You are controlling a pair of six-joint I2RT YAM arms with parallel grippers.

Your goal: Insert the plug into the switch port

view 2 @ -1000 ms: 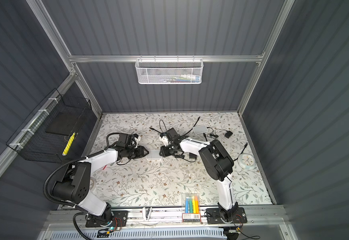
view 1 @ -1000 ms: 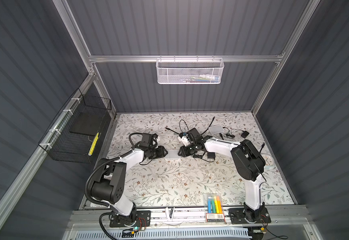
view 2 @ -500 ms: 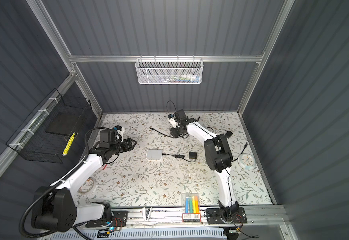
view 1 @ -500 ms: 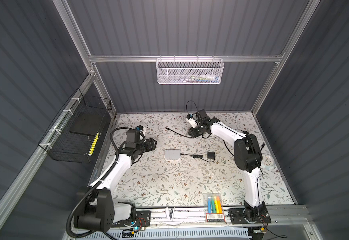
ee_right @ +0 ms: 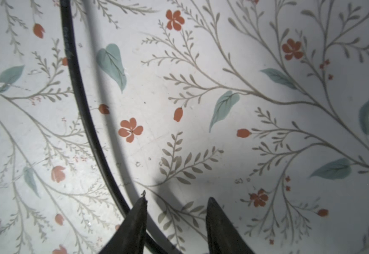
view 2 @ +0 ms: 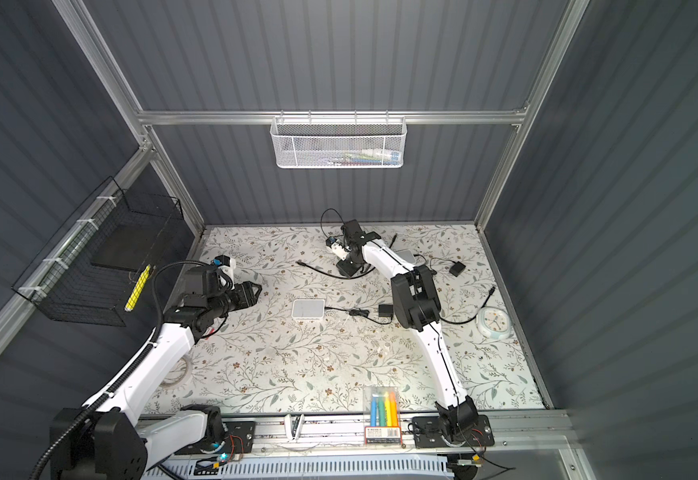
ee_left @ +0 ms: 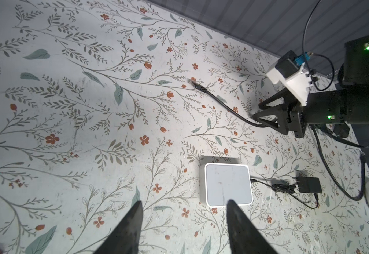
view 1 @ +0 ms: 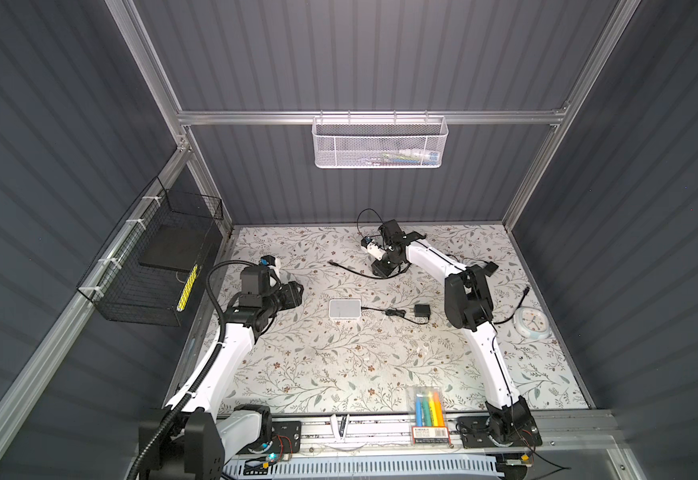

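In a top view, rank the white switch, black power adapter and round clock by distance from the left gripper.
1. The white switch, beside the left gripper.
2. The black power adapter, right of it.
3. The round clock, far right.

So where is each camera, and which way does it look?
Top views: high at the front, looking down on the flowery table; right arm shows whole, left arm's elbow is cut off.
Left wrist: on the left arm, facing the white switch and right arm; open left fingers show.
Right wrist: low over the table, facing the black cable; open right fingers show.
Shared: every view sees that cable.
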